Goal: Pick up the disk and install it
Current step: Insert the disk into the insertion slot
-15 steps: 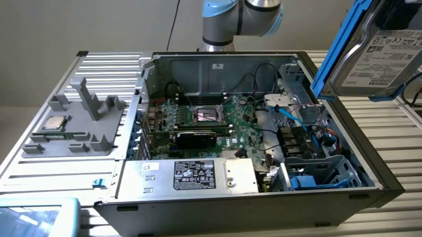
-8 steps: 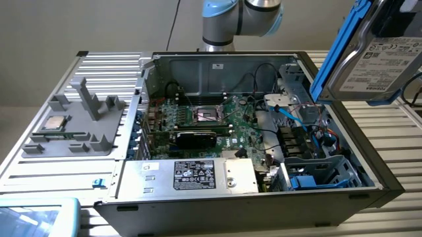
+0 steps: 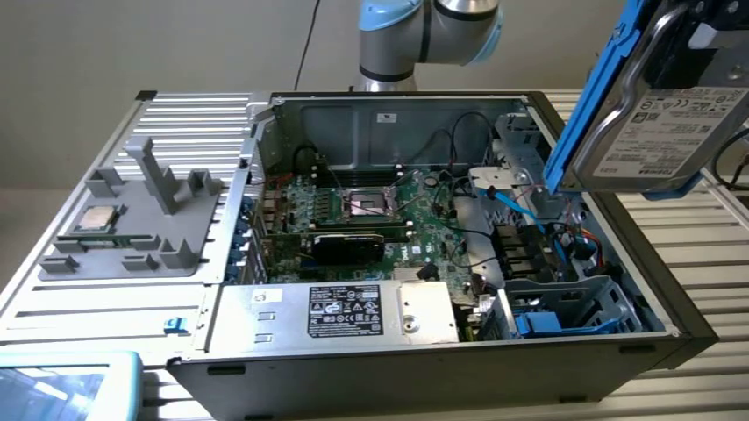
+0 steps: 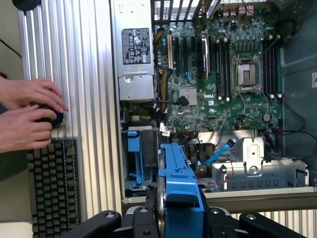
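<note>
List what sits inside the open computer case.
A green motherboard, a silver power supply with a black label, cables and a drive cage. The disk, held aloft, hides a bit of the rim of the case on the exterior view's right.

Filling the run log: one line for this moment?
gripper: shut on disk | disk: held over open case | install: not done

Silver hard disk point(image 3: 665, 132), white label facing out, framed in bright blue plastic; lifted, tilted near upright, above open computer case point(image 3: 387, 379).
</note>
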You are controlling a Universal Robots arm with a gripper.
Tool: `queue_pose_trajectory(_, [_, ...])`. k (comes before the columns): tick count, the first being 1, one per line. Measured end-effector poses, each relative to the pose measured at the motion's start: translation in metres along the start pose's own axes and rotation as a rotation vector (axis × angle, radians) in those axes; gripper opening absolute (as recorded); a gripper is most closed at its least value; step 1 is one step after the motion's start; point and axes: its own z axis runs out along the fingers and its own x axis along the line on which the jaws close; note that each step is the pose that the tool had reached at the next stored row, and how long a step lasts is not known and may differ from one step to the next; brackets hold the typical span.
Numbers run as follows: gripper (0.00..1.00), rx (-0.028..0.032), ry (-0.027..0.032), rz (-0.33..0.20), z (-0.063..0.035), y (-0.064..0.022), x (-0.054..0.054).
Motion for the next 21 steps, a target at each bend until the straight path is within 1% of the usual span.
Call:
queue_pose_trajectory(4, [0.37, 0.0116, -0.0011, 0.000, 0.0045, 0.0052, 0.001])
queue_pose_trajectory(7, [0.37, 0.0176, -0.0015, 0.000, 0.0060, 0.0074, 0.002])
queue_pose_trajectory(13, [0.37, 0.0181, -0.0014, 0.001, 0.0072, 0.0089, 0.002])
queue_pose_trajectory(16, [0.37, 0.0192, -0.0014, 0.001, 0.0093, 0.0101, 0.004])
queue_pose_trajectory(18, [0.37, 0.0193, -0.0015, 0.001, 0.0112, 0.0100, 0.008])
queue_pose_trajectory(21, [0.37, 0.0192, -0.0035, 0.001, 0.0161, 0.0098, 0.015])
